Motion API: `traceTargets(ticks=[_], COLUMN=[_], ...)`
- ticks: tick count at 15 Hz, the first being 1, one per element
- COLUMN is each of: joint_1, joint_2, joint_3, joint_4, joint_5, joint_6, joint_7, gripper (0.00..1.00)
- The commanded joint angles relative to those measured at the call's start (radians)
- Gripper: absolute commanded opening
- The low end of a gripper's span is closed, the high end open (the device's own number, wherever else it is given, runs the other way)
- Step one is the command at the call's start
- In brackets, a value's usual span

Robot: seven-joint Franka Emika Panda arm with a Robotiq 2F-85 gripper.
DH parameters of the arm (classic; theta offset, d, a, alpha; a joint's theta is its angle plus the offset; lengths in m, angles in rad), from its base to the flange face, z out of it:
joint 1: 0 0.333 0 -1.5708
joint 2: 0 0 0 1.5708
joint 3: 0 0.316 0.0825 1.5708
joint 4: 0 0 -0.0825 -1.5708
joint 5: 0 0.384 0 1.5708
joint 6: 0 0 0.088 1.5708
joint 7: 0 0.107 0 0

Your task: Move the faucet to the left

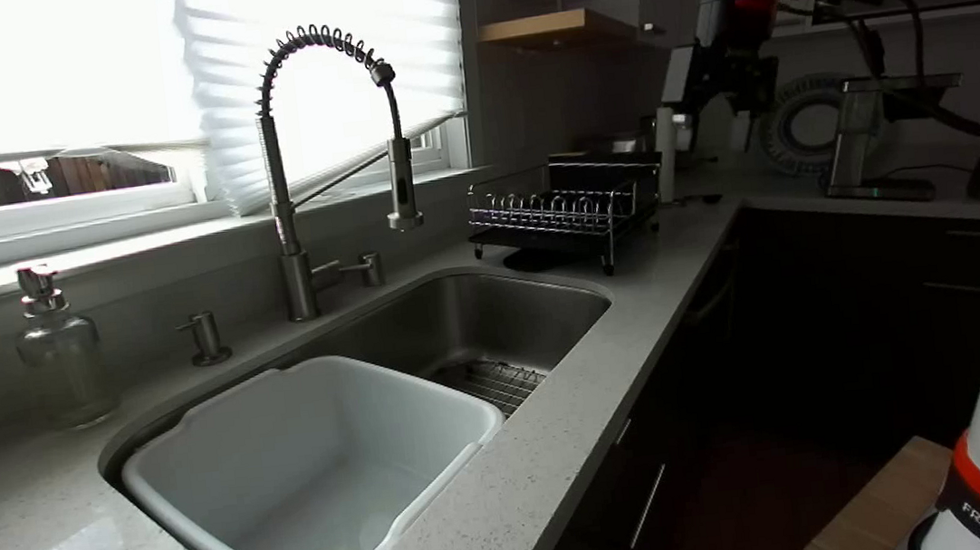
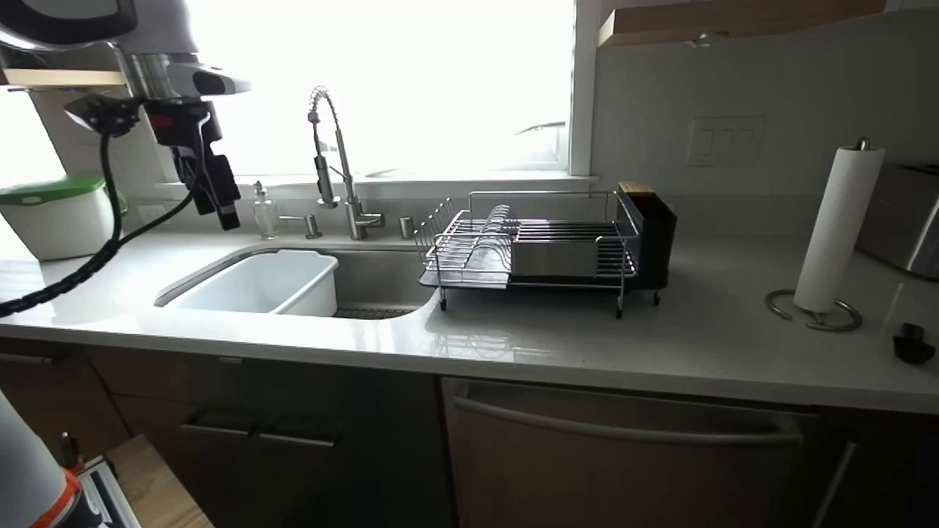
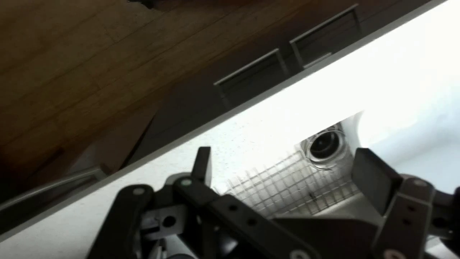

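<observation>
Wrist view: the hand (image 3: 287,165) has its fingers (image 3: 375,181) parted wide, w/ bits of the sink (image 1: 503,310) & surface (image 2: 733,337) showing btwn them. Just past the tips: wire grid (image 3: 284,187) and round drain (image 3: 324,144) on the sink's bottom, then the surface's front edge, some bar handles (image 3: 248,66) and wood floor (image 3: 72,64) beyond. Arm (image 2: 165,37) holds the hand up above the surface, well apart from the faucet (image 1: 280,188) (the tall chrome gooseneck, that is). Faucet stands upright at the sink's back rim in both exterior views: coiled hose (image 1: 319,38) arching over, spray head (image 1: 402,184) hanging down at the hose's end, side lever (image 2: 372,220) low down. White tub (image 1: 288,433) sits in the sink, next to the grid. Around the faucet: short metal knob (image 2: 406,227) & small metal dispenser (image 2: 313,229), one either side, plus a clear soap bottle (image 1: 67,365) a bit farther along. Dish rack (image 1: 548,219) is on the surface near the sink's end, paper-towel roll (image 2: 838,227) past it; green-lidded bin (image 2: 59,216) on the sink's opposite side. Window (image 2: 440,95) behind is blown-out white, w/ a blind (image 1: 67,64) hanging most of the way down in an exterior view.
</observation>
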State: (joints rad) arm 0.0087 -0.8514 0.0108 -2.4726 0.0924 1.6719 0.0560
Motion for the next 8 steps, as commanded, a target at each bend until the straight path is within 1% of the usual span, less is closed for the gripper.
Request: traceTargets(ticks=[1,4,6,8], joint_1=[0.089,0.133,0.150,0.156], joint_2=[0.061,0.127,0.192,0.263], joint_3=[0.008,0.029,0.025,0.004], joint_4=[0.010,0.012,0.025,0.046], joint_5=[0.185,0.296,0.366,0.436], joint_6=[0.079,0.213,0.312,0.374], joint_7=[-0.022,-0.050,-0.057,-0.051], gripper=[1.00,1.00,1.00,1.00])
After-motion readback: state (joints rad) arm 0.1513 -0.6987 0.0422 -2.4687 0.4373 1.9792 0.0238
